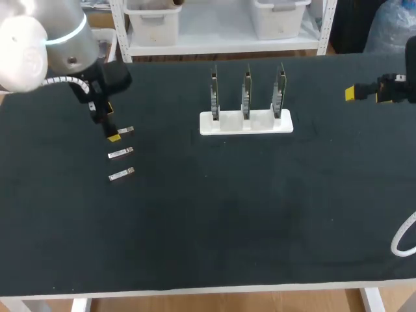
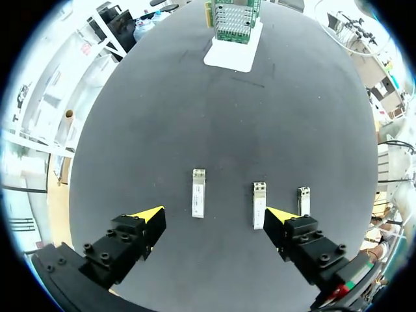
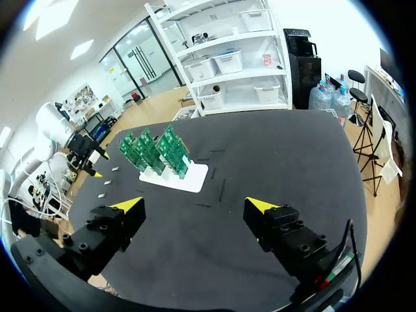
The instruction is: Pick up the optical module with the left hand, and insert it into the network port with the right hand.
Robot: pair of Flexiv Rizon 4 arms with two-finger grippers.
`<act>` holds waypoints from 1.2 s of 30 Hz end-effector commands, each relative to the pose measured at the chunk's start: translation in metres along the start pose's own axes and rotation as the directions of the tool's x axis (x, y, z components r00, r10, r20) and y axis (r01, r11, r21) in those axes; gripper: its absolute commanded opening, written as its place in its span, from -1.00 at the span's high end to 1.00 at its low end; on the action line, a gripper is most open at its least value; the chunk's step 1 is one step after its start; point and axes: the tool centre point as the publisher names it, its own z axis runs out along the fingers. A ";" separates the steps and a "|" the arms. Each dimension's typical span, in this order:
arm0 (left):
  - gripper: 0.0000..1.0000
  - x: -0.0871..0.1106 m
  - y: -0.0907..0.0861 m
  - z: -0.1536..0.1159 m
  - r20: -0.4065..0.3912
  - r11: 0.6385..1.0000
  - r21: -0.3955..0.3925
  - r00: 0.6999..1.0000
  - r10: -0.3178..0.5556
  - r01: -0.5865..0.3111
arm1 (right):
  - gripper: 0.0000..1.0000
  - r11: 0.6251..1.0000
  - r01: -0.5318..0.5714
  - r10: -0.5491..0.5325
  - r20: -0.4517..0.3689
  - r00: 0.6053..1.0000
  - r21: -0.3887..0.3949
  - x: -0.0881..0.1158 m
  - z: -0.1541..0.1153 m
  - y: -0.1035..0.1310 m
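Note:
Three small silver optical modules lie in a column on the black table at the left: the far one (image 1: 125,130), the middle one (image 1: 121,153) and the near one (image 1: 121,174). My left gripper (image 1: 110,125) hangs open over them. In the left wrist view two modules (image 2: 198,192) (image 2: 259,204) lie ahead between the open fingers of that gripper (image 2: 216,218), untouched; the third (image 2: 303,200) lies just outside one fingertip. Three green network cards (image 1: 246,94) stand upright in a white holder (image 1: 246,125). My right gripper (image 1: 364,94) (image 3: 195,208) is open and empty at the far right, well clear of the cards (image 3: 156,149).
A white cable loop (image 1: 403,240) lies at the table's right edge near the front. The black tabletop (image 1: 227,214) stretches between the modules and the holder.

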 end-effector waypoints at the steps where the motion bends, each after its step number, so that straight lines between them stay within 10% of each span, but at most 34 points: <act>1: -1.00 0.001 0.000 0.006 0.000 1.000 -0.003 1.000 0.006 -0.006 | -1.00 1.000 0.000 0.000 0.000 1.000 0.003 0.001 -0.002 0.001; 36: -1.00 0.002 0.012 0.028 -0.037 1.000 0.006 0.999 0.030 -0.030 | -1.00 1.000 0.000 0.000 0.000 1.000 0.003 0.001 -0.002 0.001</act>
